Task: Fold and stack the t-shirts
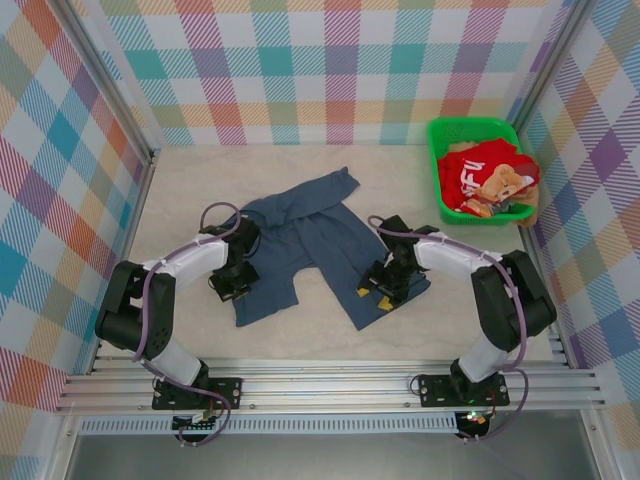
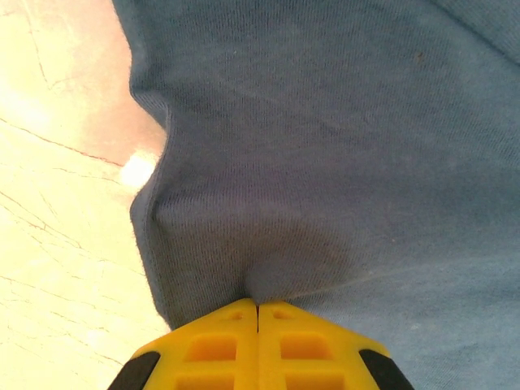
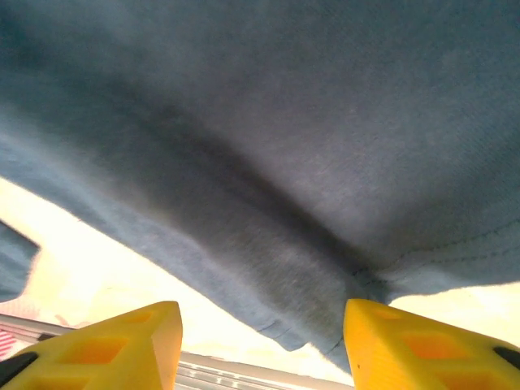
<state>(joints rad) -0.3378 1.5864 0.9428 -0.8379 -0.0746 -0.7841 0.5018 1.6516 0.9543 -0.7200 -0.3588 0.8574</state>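
From above, the blue shirt (image 1: 300, 235) is lying crumpled on the worktop (image 1: 190, 190) between the two arms, with one sleeve trailing toward the far side. The left end effector (image 1: 232, 285) is sitting at its near-left edge and the right end effector (image 1: 382, 292) at its near-right corner, probably so the pair can draw the cloth flat before any fold. A red shirt (image 1: 485, 178) is waiting in the basket (image 1: 436, 170) at far right (folding looks barely begun).

At the left wrist, the left end effector (image 2: 257, 307) is pressing its fingers together on a pinch of the blue shirt (image 2: 341, 138). The knit is puckering into the tips, with bare worktop (image 2: 57, 244) to the left.

At the right wrist, the right end effector (image 3: 262, 310) is standing spread and gripping nothing. The blue shirt (image 3: 284, 122) is lying ahead of it in a soft crease, plain slate-blue, with a stitched hem showing at its edge.
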